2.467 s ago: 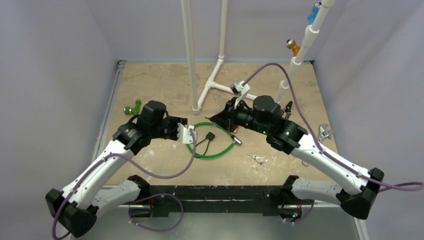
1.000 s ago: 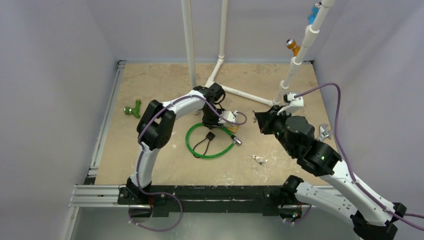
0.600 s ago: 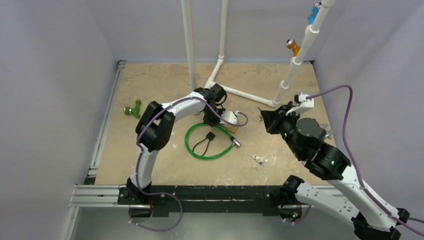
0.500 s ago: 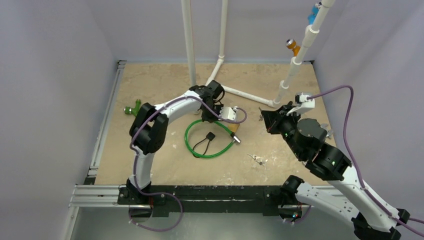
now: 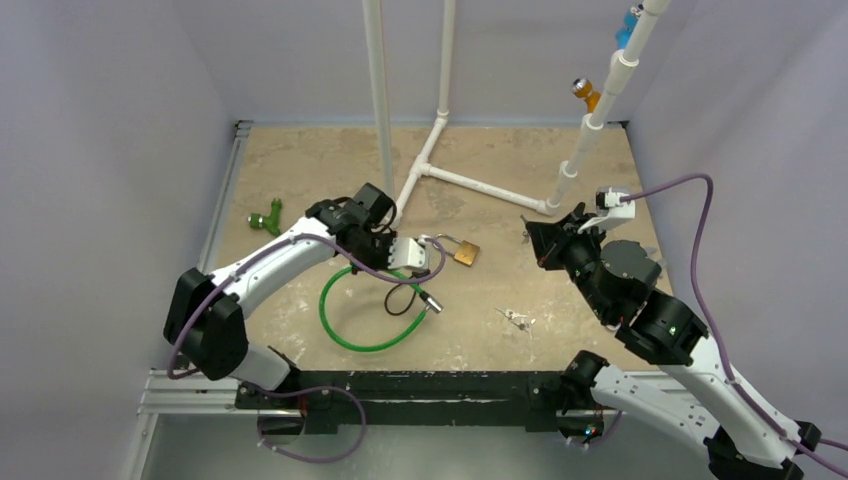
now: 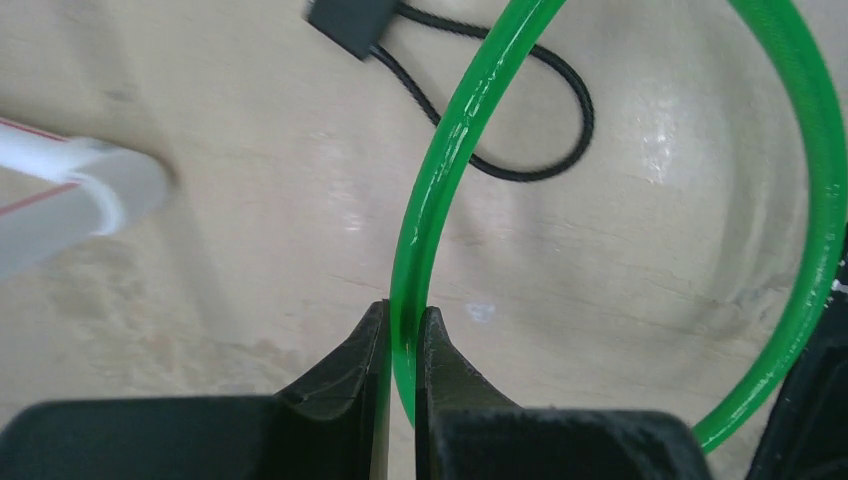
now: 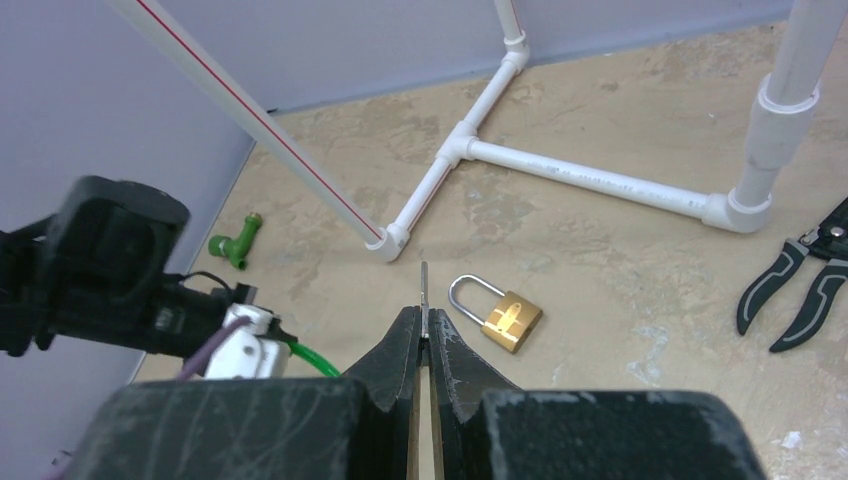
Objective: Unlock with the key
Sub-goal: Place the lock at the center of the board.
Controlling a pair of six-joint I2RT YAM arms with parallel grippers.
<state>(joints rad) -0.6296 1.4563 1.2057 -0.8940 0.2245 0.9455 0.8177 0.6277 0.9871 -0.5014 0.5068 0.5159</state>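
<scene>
The left pincer (image 6: 403,318) is clamped on the green cable (image 6: 443,170). The right pincer (image 7: 423,335) grips the key (image 7: 424,285), apart from the brass padlock (image 7: 510,320) lying on the surface (image 7: 620,250).

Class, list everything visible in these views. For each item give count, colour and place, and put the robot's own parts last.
padlock: one, brass with silver shackle, flat on the table, mid-table
key: one, silver, in the right gripper
green cable: one loop, green, left of the padlock
black cord: one, black, crossing the green cable
pipe fitting: one, green, far left
pipe frame: one, white, at the back
valve: one, orange, on the right pipe
pliers: one, dark handles, right side
left gripper: one, black, shut on the green cable
right gripper: one, black, shut on the key
</scene>
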